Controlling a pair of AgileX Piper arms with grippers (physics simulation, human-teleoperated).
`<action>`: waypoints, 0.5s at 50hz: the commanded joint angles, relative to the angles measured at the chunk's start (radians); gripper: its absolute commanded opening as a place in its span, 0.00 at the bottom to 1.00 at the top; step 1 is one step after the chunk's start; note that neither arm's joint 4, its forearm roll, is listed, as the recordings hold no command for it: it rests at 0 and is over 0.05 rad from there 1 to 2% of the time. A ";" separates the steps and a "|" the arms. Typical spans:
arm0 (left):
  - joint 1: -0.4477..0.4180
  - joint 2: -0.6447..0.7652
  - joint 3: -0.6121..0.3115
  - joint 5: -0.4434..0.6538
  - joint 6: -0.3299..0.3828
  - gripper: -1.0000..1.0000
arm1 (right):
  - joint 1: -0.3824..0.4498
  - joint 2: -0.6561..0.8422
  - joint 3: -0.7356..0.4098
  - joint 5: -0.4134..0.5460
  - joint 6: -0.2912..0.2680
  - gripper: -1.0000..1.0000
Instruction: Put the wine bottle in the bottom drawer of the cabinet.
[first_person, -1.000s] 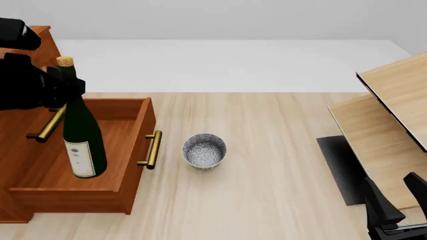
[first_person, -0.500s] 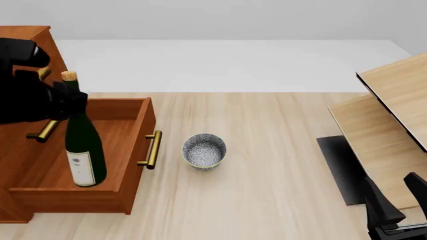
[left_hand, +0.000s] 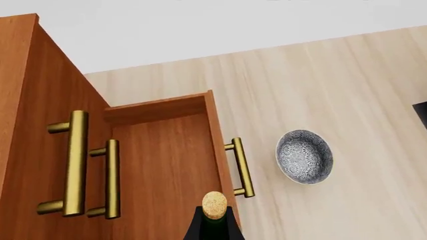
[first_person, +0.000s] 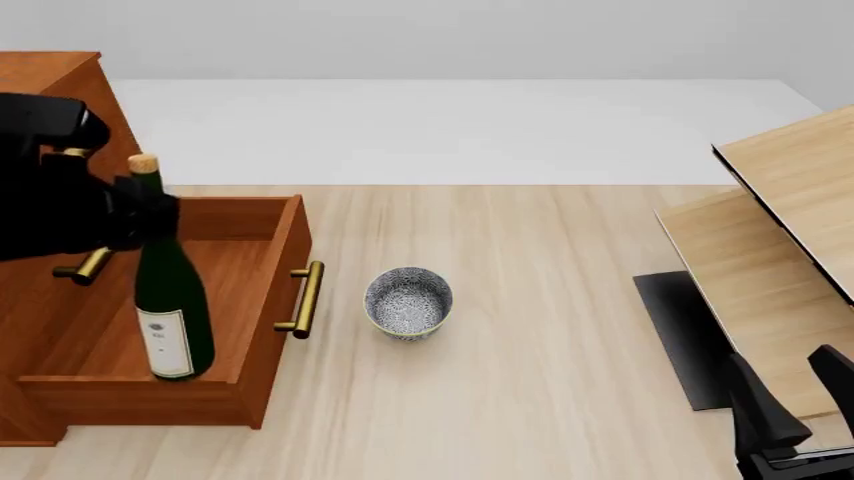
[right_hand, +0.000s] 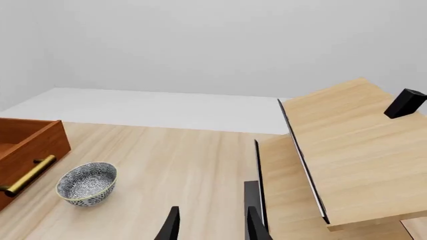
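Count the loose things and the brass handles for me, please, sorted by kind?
Bottle: 1
Bowl: 1
Brass handles: 3
Total: 5

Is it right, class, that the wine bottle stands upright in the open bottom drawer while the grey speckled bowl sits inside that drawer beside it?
Not quite. The wine bottle is held upright over the open bottom drawer, and the grey speckled bowl sits on the table outside it, beyond the drawer's brass handle. The front view shows this.
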 joint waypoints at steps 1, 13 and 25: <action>0.020 -0.011 0.009 -0.026 0.005 0.00 | -0.003 0.002 0.001 -0.004 0.002 1.00; 0.012 0.035 0.024 -0.088 -0.004 0.00 | -0.004 0.001 0.001 -0.004 -0.001 1.00; 0.008 0.078 0.050 -0.140 -0.003 0.00 | -0.005 -0.005 0.001 0.003 -0.003 1.00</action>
